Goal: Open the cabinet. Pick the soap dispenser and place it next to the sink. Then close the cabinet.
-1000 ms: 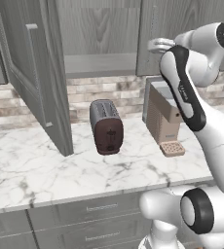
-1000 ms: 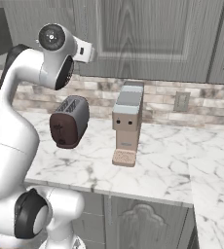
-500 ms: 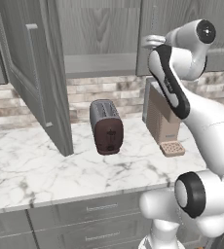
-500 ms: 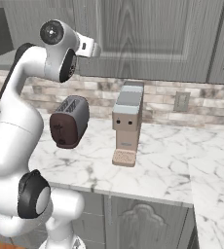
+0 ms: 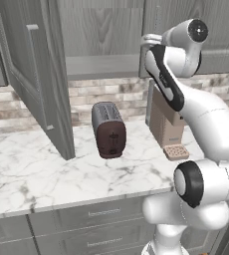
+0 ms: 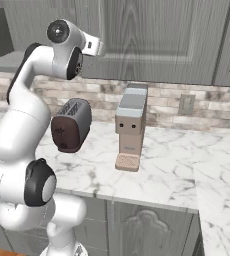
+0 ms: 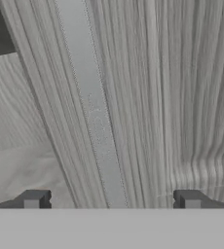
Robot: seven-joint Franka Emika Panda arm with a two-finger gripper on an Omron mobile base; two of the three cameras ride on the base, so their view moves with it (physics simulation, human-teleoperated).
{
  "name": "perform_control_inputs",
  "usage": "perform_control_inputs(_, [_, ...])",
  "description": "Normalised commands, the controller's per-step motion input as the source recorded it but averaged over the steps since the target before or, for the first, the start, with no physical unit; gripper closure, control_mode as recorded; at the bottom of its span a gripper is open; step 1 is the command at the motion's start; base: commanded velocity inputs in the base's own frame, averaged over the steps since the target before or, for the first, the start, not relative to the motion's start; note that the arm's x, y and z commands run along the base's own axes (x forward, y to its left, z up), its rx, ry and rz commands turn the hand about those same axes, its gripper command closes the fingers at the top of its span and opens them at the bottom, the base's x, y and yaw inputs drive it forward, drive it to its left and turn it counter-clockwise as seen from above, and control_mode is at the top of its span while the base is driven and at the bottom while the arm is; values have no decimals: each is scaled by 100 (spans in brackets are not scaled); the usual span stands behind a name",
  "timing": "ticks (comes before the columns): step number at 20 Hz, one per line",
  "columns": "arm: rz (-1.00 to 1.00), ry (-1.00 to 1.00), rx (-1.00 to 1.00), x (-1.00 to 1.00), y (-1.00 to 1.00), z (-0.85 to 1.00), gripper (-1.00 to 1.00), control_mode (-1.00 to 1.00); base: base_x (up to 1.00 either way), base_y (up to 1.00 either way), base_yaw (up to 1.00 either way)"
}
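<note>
Our gripper (image 7: 112, 200) hangs spread wide, gripping nothing, its fingertips (image 7: 33, 198) either side of the slim bar handle (image 7: 92, 112) on the cabinet (image 5: 106, 35)'s closed right door, directly ahead.

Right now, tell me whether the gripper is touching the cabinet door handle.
Apart. In the hand view the open gripper straddles the handle; wood grain shows between the bar and each of the fingertips.
</note>
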Motion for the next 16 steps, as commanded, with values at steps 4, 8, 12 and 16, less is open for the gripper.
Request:
perform_control_inputs(4, [0, 0, 0, 37, -8, -3, -100, -100, 0, 0, 0])
perform_control_inputs(8, [0, 0, 0, 36, -2, -6, -100, -100, 0, 0, 0])
perform_control_inputs(12, [0, 0, 0, 37, 0, -10, 100, -100, 0, 0, 0])
perform_control_inputs(16, [0, 0, 0, 28, 0, -9, 100, -100, 0, 0, 0])
